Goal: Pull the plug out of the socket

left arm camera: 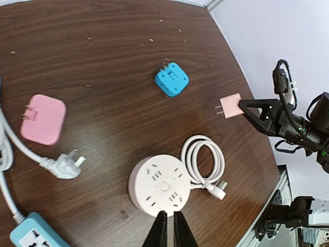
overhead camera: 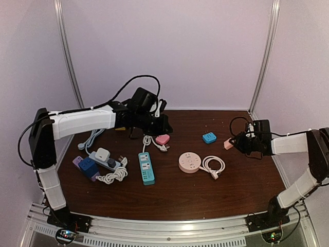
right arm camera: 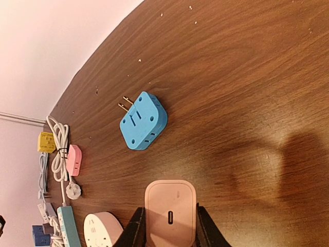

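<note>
Left tool closed, right tool clamped

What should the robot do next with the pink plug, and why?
Probably lower the pink plug onto the bare table and let go. The right gripper is shut on it and its prongs stick out free, in no socket, so the pulling looks done.

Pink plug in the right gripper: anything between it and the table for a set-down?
Nothing visible. The right gripper is shut on the pink plug, prongs free, over bare table. The blue adapter lies nearest, apart from it.
</note>
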